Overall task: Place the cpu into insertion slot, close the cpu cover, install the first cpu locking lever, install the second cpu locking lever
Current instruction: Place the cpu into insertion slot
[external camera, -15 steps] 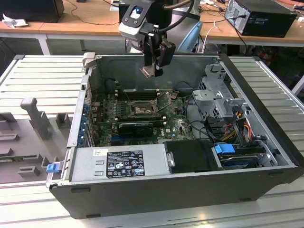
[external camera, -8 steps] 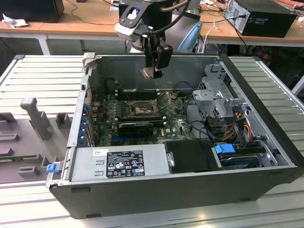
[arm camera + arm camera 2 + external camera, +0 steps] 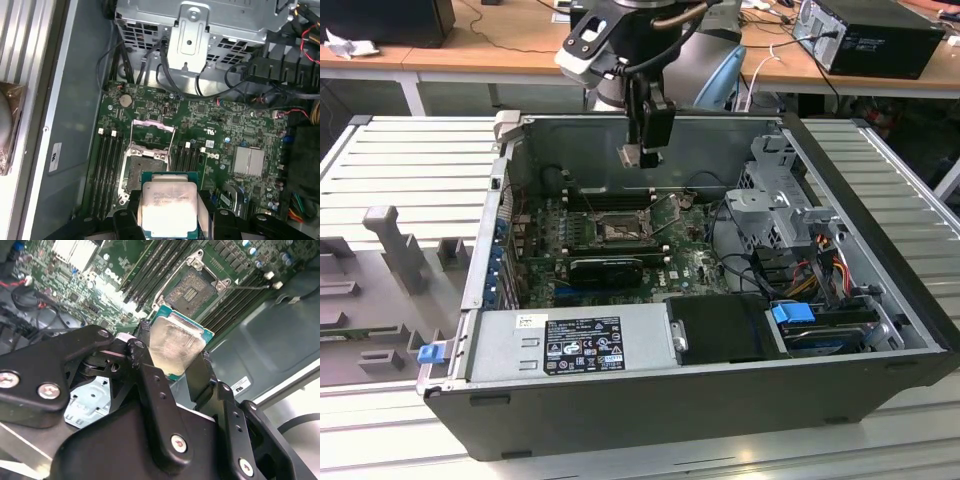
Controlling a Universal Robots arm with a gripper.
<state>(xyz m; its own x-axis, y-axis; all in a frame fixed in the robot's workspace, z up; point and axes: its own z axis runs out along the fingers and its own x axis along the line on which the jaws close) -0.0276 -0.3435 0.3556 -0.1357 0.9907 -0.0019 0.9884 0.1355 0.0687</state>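
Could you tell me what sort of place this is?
Probably a robotics lab: an opened computer case on a slatted metal bench, wooden desks behind, the gripper holding the cpu.

The case (image 3: 670, 410) lies on its side on the bench (image 3: 400, 160), with the motherboard (image 3: 695, 255) flat on its floor. The insertion slot (image 3: 617, 232) sits on the board between rows of memory slots (image 3: 109, 165), the cpu cover (image 3: 152, 123) raised at its edge. The cpu (image 3: 641, 156), between the fingers (image 3: 200, 372), hangs above the slot, apart from it. The power supply (image 3: 580, 345) lies along the case's near wall, and the drive cage (image 3: 775, 190) is at the exterior view's right
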